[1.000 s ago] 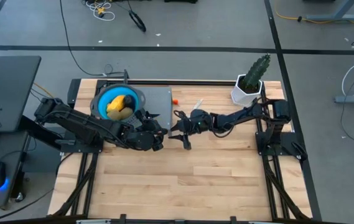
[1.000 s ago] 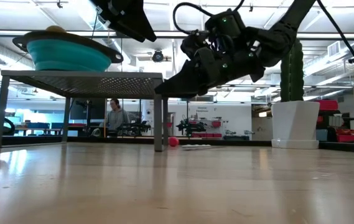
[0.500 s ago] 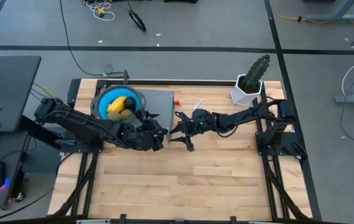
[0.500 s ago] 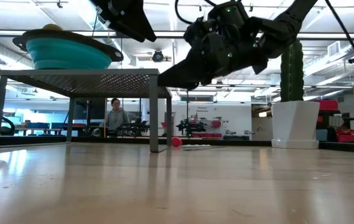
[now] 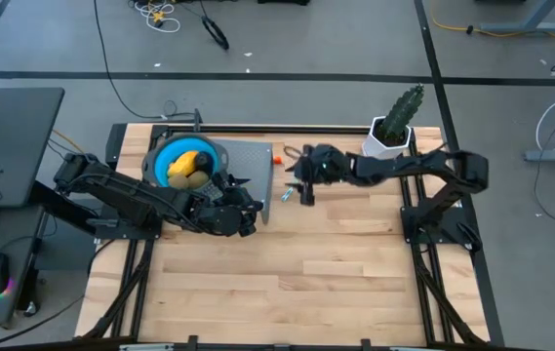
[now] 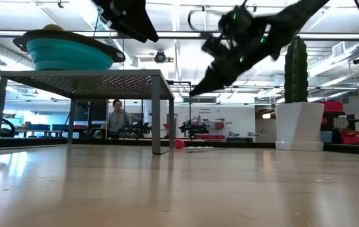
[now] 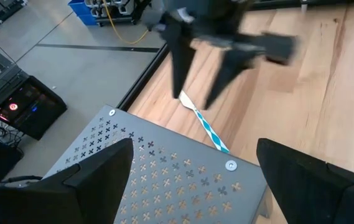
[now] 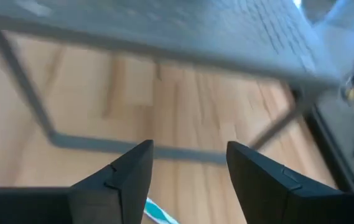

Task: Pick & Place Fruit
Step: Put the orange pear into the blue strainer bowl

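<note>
- We see the right gripper raised above the table just right of the grey perforated metal stand, its two dark fingers spread apart with nothing between them.
- In the low view this right gripper hangs in the air, tilted down toward the left, level with the stand's top.
- Below it on the light wooden table lies a thin pale stick with blue stripes, just beside the stand's corner.
- The nearest fruit to the right gripper is a small orange-red round piece on the table, beside the stand's far right edge and a little farther back than the fingers; in the low view it rests on the boards past the stand's leg.
- The left gripper waits over the stand's near edge, its dark fingers held wide and empty.
- The other fruit we can make out, a yellow-orange oval and an olive-green oval, sits in the blue bowl on the stand's left part, well apart from the right gripper.
- A green cactus-like plant in a white pot stands at the table's far right.
</note>
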`<act>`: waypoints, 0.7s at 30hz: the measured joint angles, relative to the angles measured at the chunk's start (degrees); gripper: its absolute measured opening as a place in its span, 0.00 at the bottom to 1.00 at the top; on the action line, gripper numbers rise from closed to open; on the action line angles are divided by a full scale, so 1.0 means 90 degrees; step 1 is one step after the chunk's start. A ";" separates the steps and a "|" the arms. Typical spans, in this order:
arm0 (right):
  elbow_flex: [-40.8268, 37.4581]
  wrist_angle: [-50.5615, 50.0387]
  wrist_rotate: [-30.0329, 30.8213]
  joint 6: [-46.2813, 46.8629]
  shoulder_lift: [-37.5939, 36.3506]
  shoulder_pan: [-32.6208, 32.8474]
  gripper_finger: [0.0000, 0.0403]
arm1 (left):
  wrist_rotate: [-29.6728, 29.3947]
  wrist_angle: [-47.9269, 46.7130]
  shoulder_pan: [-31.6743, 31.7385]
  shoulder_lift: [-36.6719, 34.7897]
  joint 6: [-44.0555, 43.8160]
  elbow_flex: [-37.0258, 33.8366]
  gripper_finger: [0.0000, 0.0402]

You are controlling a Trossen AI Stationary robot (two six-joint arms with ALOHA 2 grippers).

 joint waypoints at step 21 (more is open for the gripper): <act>0.1700 -0.0875 -0.1305 -0.0089 0.1983 -0.1671 0.53 | -0.0023 0.0016 -0.0001 0.0000 -0.0014 0.0000 0.87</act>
